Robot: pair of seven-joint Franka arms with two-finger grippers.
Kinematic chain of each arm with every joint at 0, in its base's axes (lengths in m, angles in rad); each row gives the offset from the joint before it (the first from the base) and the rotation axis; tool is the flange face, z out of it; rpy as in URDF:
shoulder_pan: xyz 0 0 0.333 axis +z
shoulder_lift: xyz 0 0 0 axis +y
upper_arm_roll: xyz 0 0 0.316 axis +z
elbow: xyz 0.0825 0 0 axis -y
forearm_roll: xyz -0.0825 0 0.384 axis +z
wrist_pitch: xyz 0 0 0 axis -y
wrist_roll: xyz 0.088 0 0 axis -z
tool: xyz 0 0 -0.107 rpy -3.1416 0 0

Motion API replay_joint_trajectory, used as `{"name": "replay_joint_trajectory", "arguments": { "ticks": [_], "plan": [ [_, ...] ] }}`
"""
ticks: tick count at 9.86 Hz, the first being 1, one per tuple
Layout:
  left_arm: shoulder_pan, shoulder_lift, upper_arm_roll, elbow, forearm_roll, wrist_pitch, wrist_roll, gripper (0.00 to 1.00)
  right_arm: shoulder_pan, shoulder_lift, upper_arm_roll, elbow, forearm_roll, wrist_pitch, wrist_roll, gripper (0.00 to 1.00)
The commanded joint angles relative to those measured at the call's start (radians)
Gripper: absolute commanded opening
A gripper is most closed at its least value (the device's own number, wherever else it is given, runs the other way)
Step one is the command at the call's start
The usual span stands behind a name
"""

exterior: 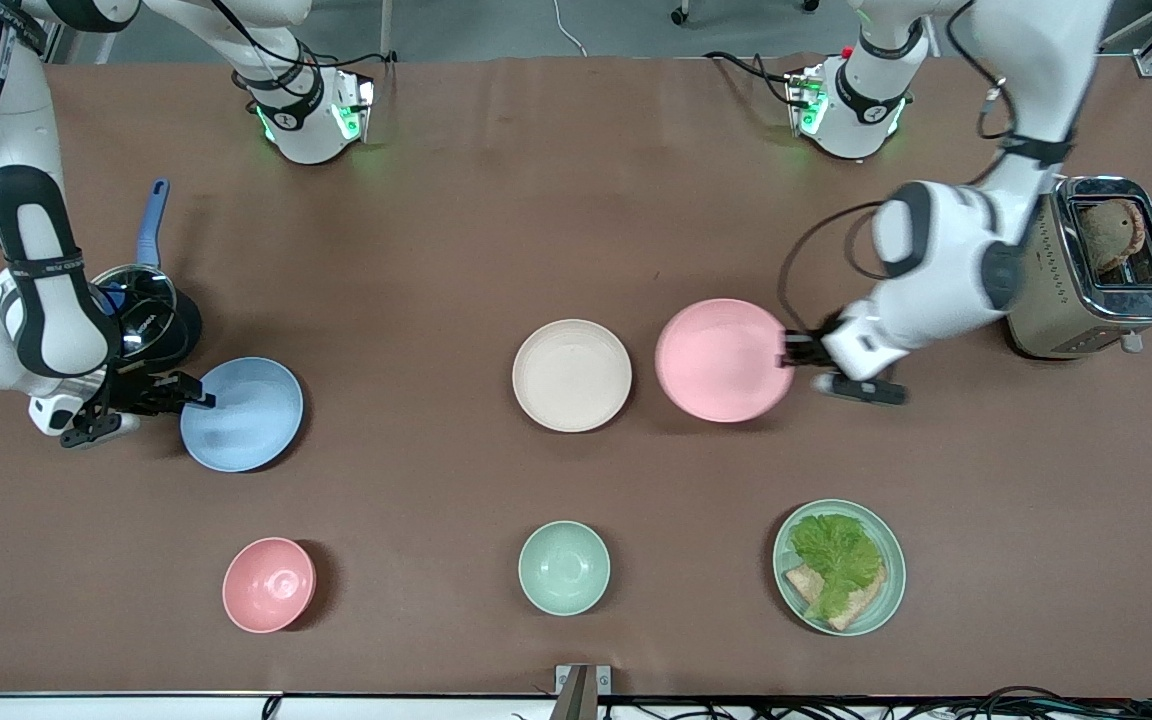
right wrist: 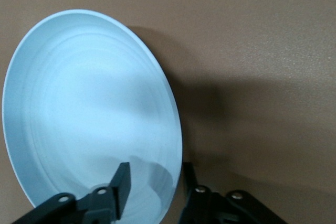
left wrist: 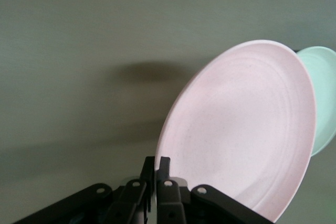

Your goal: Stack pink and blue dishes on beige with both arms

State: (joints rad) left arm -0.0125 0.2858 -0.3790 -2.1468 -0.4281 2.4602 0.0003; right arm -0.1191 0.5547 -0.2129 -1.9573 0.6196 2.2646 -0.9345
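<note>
The pale pink plate (exterior: 724,360) is beside the beige plate (exterior: 572,375), toward the left arm's end of the table. My left gripper (exterior: 789,350) is shut on its rim. In the left wrist view the pink plate (left wrist: 247,129) tilts up from the closed left gripper (left wrist: 157,165), and its shadow lies apart on the table. The light blue plate (exterior: 241,413) lies toward the right arm's end. My right gripper (exterior: 198,397) is at its edge. In the right wrist view this gripper (right wrist: 155,177) is open and straddles the rim of the blue plate (right wrist: 89,108), one finger over the inside and one outside.
A toaster (exterior: 1101,265) with bread stands by the left arm. A dark pan with a blue handle (exterior: 151,225) sits by the right arm. Nearer the front camera stand a pink bowl (exterior: 269,584), a mint bowl (exterior: 564,567) and a mint plate of lettuce and bread (exterior: 839,567).
</note>
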Motion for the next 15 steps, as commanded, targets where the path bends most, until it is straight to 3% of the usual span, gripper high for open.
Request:
{"name": "replay_joint_trajectory", "arguments": {
  "ticks": [1, 3, 4, 6, 7, 8, 9, 12, 14, 15],
  "plan": [
    [-0.007, 0.125, -0.134, 0.008, 0.014, 0.196, -0.176, 0.01, -0.016, -0.01, 0.001, -0.014, 0.054, -0.003, 0.014, 0.01],
    [-0.065, 0.229, -0.173, 0.075, 0.095, 0.244, -0.329, 0.02, 0.006, -0.03, -0.019, 0.021, 0.039, -0.069, 0.092, 0.01],
    [-0.108, 0.286, -0.175, 0.132, 0.164, 0.244, -0.442, 0.03, 0.027, -0.062, -0.055, 0.072, -0.012, -0.162, 0.162, 0.01],
    [-0.119, 0.366, -0.176, 0.198, 0.39, 0.244, -0.65, 0.04, 0.036, -0.103, -0.063, 0.228, -0.179, -0.384, 0.39, 0.01],
    [-0.127, 0.401, -0.176, 0.228, 0.499, 0.244, -0.737, 0.08, 0.044, -0.116, -0.053, 0.274, -0.182, -0.455, 0.443, 0.01],
    [-0.126, 0.415, -0.175, 0.251, 0.552, 0.244, -0.788, 0.26, 0.067, -0.143, -0.04, 0.29, -0.184, -0.486, 0.498, 0.01],
    [-0.119, 0.406, -0.175, 0.257, 0.56, 0.243, -0.81, 0.96, 0.097, -0.182, -0.011, 0.285, -0.185, -0.499, 0.619, 0.01],
    [-0.092, 0.227, -0.158, 0.158, 0.559, 0.135, -0.705, 1.0, 0.092, -0.286, 0.253, 0.226, -0.189, -0.485, 0.969, 0.01],
    [-0.067, 0.024, -0.085, 0.088, 0.557, -0.051, -0.602, 1.0, 0.095, -0.286, 0.431, 0.21, -0.199, -0.394, 1.182, 0.01],
    [-0.069, -0.047, -0.025, 0.097, 0.559, -0.182, -0.533, 1.0, 0.098, -0.285, 0.516, 0.169, -0.201, -0.293, 1.254, 0.01]
  ]
}}
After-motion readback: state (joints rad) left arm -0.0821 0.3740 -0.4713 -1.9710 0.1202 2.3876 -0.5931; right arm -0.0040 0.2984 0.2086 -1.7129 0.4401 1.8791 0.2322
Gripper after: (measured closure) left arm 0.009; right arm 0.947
